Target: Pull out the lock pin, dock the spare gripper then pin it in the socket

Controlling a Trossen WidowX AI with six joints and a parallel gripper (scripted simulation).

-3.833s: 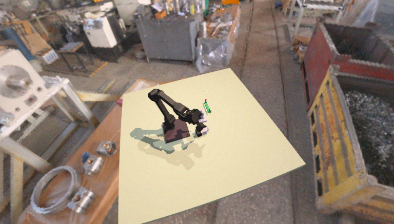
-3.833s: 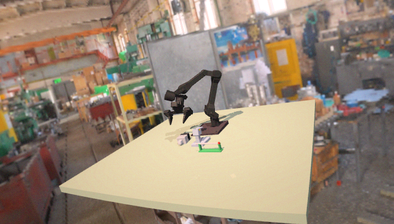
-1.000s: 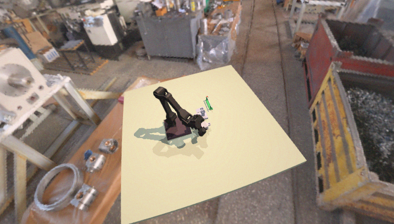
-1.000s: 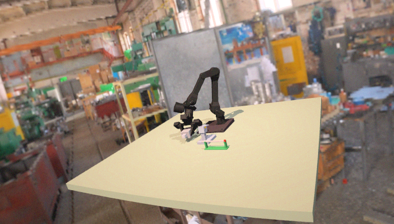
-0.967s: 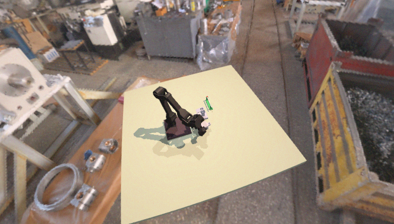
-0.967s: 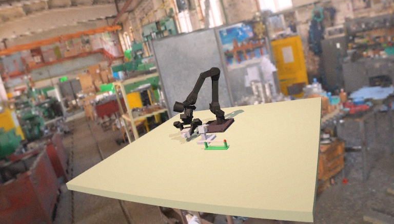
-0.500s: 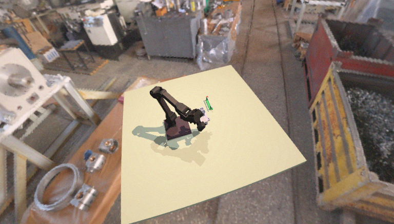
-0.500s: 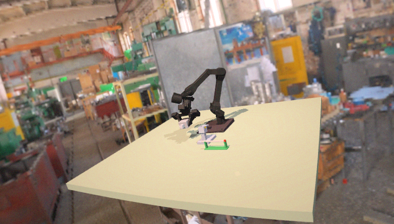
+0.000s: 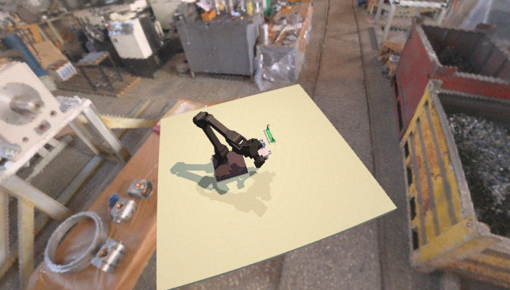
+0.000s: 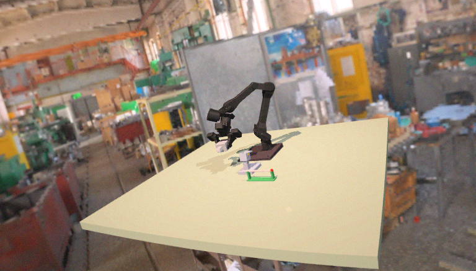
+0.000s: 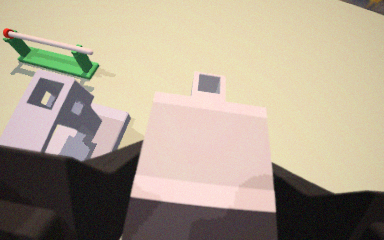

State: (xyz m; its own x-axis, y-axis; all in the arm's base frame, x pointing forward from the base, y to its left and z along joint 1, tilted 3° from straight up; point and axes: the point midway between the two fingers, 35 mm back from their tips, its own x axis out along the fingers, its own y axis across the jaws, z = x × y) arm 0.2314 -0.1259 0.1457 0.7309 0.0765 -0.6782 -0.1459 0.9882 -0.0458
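Note:
My gripper (image 9: 262, 152) (image 10: 220, 142) (image 11: 199, 150) is shut on the spare gripper (image 10: 221, 146) (image 11: 207, 135), a pale pinkish block, and holds it above the table. Its small spigot (image 11: 209, 96) with a square hole points away from the wrist camera. The pale grey mount (image 10: 245, 157) (image 11: 25, 120) stands to the left in the wrist view, its square socket empty. The lock pin (image 10: 260, 170) (image 11: 52, 42), a thin pale rod with a red head, lies across the two posts of a green rack (image 9: 270, 135) (image 10: 261, 179) (image 11: 57, 61). My fingertips are partly hidden behind the block in the wrist view.
The pale yellow table (image 9: 301, 196) (image 10: 210, 211) (image 11: 310, 90) carries everything. The arm's dark base plate (image 9: 230, 168) (image 10: 263, 152) lies close to the mount. The green rack stands just beyond the mount in the wrist view.

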